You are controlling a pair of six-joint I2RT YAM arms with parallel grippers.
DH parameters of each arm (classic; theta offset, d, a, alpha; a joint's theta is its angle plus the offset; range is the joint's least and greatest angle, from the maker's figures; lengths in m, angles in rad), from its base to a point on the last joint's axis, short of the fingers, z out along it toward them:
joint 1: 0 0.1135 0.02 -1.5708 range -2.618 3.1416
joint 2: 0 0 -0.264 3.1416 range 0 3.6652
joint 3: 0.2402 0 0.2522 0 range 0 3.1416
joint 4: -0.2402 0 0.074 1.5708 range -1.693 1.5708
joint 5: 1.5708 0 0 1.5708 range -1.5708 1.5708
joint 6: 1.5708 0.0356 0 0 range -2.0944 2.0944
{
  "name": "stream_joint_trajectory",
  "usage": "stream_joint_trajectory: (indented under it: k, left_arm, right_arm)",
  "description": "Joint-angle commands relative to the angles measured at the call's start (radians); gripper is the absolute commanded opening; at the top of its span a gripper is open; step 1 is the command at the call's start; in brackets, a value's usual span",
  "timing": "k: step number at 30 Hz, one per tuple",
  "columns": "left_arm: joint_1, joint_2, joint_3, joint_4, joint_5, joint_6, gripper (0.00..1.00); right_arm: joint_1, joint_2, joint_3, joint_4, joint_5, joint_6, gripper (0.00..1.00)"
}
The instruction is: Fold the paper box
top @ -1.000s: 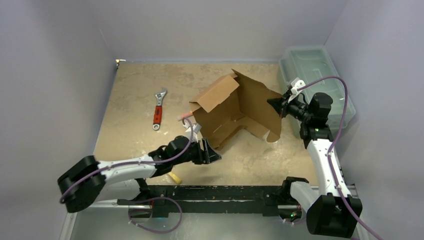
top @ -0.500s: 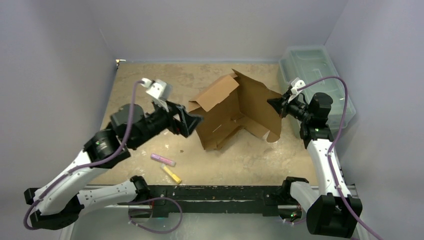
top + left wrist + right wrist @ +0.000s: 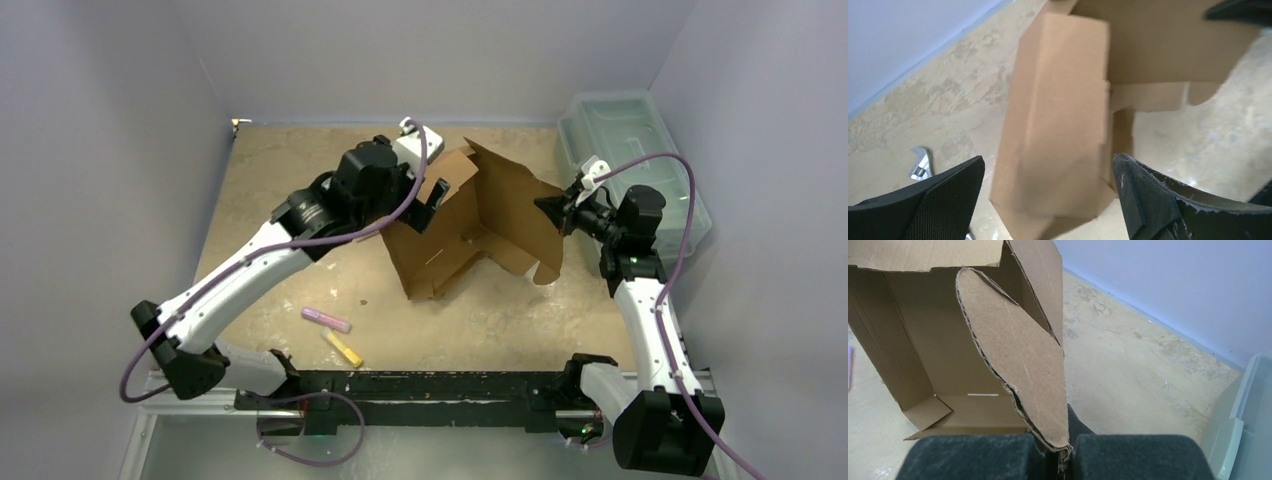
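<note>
Nothing readable in any of the views, no text, labels, brands or numbers. The box point(image 3: 500, 210) is just plain brown cardboard on every face that shows. The bit of wrench point(image 3: 920, 164) peeking in on the left wrist view is too blurry to make out any stamp.
</note>
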Motion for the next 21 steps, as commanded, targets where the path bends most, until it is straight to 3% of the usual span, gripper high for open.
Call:
stream_joint_trajectory:
  k: [1,7,12,13,14,16,21]
  left_arm:
    - [0.153,0.073,0.071,0.015,0.187,0.119,0.99]
    - [0.271,0.212,0.173,-0.021,0.389,0.122,0.98]
    - [0.281,0.201,0.154,-0.027,0.396,0.109,0.97]
    - [0.281,0.183,0.143,-0.021,0.388,0.103,0.97]
    - [0.281,0.068,0.130,-0.013,0.369,0.091,0.97]
    - [0.283,0.095,0.095,0.009,0.299,0.055,0.98]
    - [0.304,-0.229,-0.149,0.125,0.112,-0.110,0.99]
  right_arm:
    - [-0.004,-0.017,0.010,-0.025,-0.009,-0.029,0.00]
    - [-0.004,-0.020,0.013,-0.031,-0.011,-0.034,0.00]
    - [-0.004,-0.020,0.018,-0.031,-0.016,-0.035,0.00]
    - [-0.005,-0.020,0.023,-0.031,-0.018,-0.039,0.00]
    - [-0.004,-0.021,0.027,-0.031,-0.024,-0.041,0.00]
    - [-0.004,-0.021,0.042,-0.031,-0.029,-0.041,0.00]
    - [-0.004,-0.015,0.092,-0.066,0.020,-0.072,0.00]
